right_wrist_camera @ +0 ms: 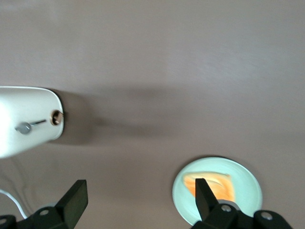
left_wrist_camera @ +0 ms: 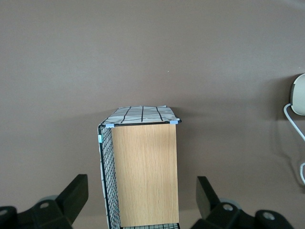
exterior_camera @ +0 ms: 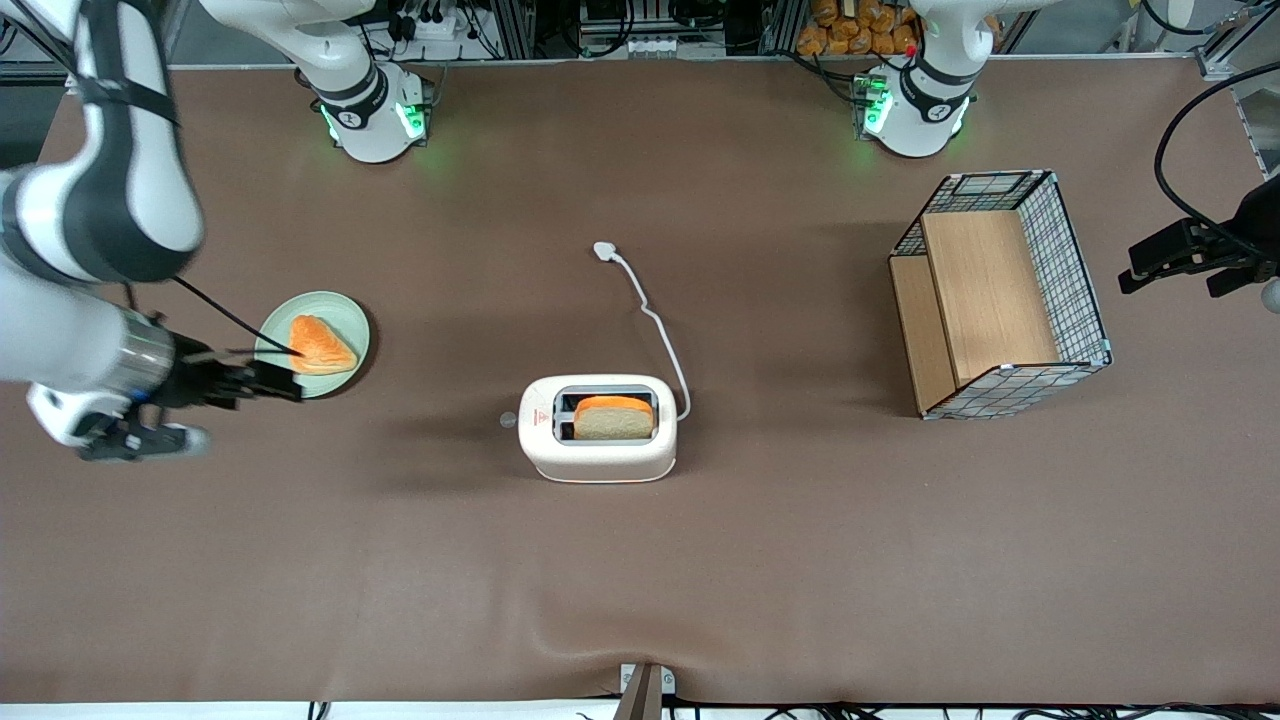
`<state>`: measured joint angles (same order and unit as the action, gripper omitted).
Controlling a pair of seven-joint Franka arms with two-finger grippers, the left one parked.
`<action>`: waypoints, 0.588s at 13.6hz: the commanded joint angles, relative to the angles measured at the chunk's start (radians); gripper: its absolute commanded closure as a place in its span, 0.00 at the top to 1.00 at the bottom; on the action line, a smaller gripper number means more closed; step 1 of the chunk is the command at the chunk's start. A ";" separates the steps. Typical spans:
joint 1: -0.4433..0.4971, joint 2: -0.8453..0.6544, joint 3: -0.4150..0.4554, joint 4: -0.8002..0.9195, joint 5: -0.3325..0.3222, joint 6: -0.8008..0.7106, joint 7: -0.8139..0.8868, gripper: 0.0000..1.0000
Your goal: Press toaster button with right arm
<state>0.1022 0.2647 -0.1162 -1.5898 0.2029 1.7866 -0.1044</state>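
Observation:
The white toaster (exterior_camera: 598, 450) stands mid-table with a bread slice (exterior_camera: 612, 417) in one slot. Its small pale grey button (exterior_camera: 508, 421) juts from the narrow end that faces the working arm's end of the table. In the right wrist view the toaster (right_wrist_camera: 26, 107) shows end-on, with the grey button (right_wrist_camera: 23, 127) at a slot. My right gripper (exterior_camera: 292, 368) is open and empty. It hovers over the edge of a green plate (exterior_camera: 345, 312), well apart from the button. In the wrist view the gripper (right_wrist_camera: 139, 191) has bare table between its fingers.
The plate (right_wrist_camera: 248, 191) holds an orange toast piece (exterior_camera: 320, 345). The toaster's white cord ends in a plug (exterior_camera: 604, 250) farther from the front camera. A wire-and-wood basket (exterior_camera: 1000, 295) lies toward the parked arm's end and also shows in the left wrist view (left_wrist_camera: 143, 171).

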 commanded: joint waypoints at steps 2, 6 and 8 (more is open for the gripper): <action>-0.033 -0.159 0.015 -0.096 -0.104 -0.062 -0.014 1.00; -0.044 -0.243 0.013 -0.096 -0.138 -0.143 0.023 1.00; -0.047 -0.277 0.013 -0.096 -0.149 -0.203 0.072 1.00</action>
<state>0.0692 0.0455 -0.1151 -1.6456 0.0868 1.6124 -0.0807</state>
